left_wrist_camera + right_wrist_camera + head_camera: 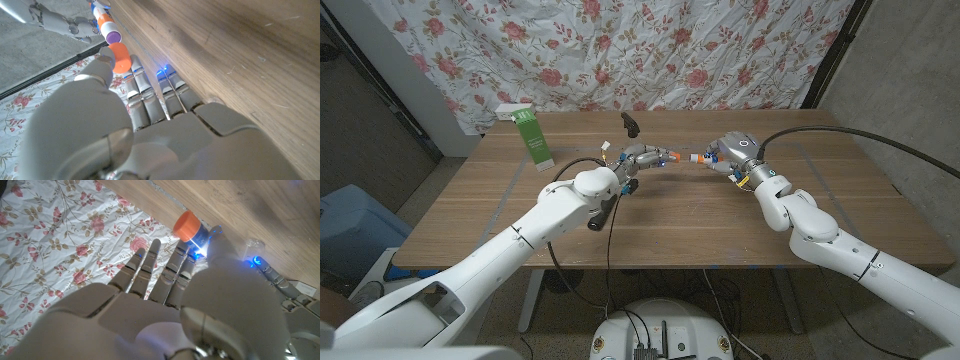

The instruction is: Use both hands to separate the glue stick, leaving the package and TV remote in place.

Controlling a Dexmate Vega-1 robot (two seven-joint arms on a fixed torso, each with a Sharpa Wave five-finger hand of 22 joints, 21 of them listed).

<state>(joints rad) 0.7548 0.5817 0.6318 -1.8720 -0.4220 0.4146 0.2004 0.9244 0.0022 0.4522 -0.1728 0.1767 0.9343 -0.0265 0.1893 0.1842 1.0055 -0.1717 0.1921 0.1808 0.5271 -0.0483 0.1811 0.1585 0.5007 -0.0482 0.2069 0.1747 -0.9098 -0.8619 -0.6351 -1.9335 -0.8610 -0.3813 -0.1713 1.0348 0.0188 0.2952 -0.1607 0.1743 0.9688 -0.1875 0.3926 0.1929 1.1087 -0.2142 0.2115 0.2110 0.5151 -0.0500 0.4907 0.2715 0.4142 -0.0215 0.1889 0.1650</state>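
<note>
Already apart: left hand (638, 158) fingers pinch the orange cap (120, 56); right hand (732, 155) grips the glue stick (700, 159), centre frame, above the desk (470, 215).

We saw a table (670, 215) of brown wood, matt, with fine grain and faint scratches. Behind it hung a floral cloth (620, 50), thin and creased. Both the left hand (638, 160) and the right hand (728, 155) looked like smooth, pale grey plastic with a slight sheen, their fingers (142, 95) segmented. The glue stick (107, 27) and its orange cap (120, 57) looked like smooth plastic, the cap matt. The green-and-white package (532, 140) looked like printed card.
</note>
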